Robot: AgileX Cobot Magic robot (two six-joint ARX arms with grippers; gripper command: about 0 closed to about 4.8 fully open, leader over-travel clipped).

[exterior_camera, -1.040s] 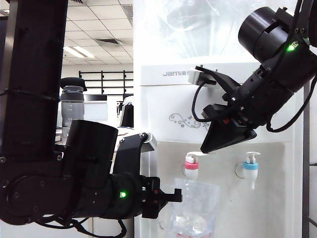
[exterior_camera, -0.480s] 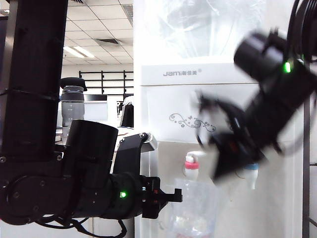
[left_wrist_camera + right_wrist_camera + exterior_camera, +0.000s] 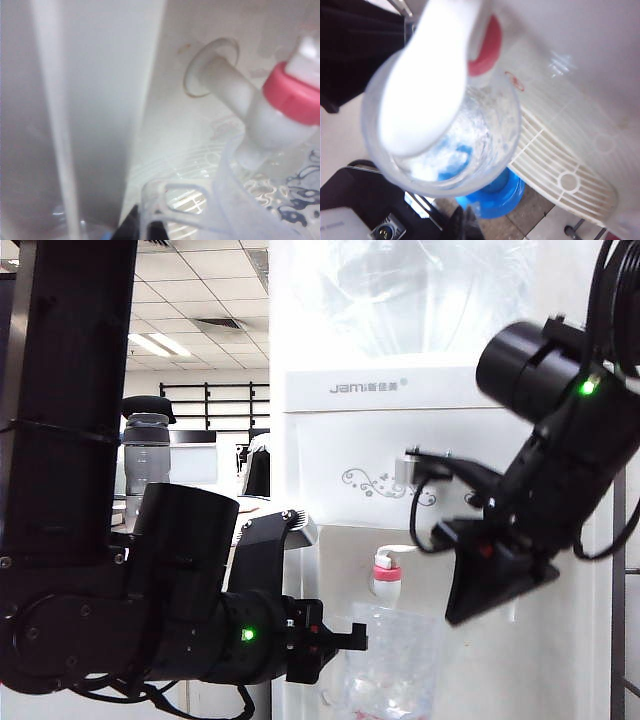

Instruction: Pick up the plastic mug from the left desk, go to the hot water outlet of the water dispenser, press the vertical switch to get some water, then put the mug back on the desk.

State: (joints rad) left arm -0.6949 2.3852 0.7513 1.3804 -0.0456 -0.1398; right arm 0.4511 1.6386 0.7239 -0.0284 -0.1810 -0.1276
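My left gripper point(image 3: 340, 638) is sitting low beside the dispenser front, jaws clamped on the thin handle of the plastic mug point(image 3: 392, 660). In my left wrist view the mug point(image 3: 235, 200) is showing a clear rim, a looped handle and a faceted, patterned wall.

The mug is hanging directly under the hot water outlet point(image 3: 386, 578), its rim just below the nozzle. The outlet point(image 3: 272, 120) is a stubby white tap with a red collar, its round flange seated on the pale recessed panel. Room here is tight: the recess wall is rising just beside the mug.

My right gripper point(image 3: 495, 590) is angling down to the right of the outlet, jaws together, holding nothing. From its wrist view, the vertical switch point(image 3: 432, 75), a smooth, rounded white lever, is blurring large across the mug's open mouth point(image 3: 440, 135); whether I am touching it, I cannot tell. A white slotted drip grille point(image 3: 560, 160) is lying below.

Farther back, the water dispenser point(image 3: 320, 450) is a glossy white cabinet reading "jami", with grey scroll ornament. A dark grey bottle point(image 3: 146, 455) is standing well off to the left.
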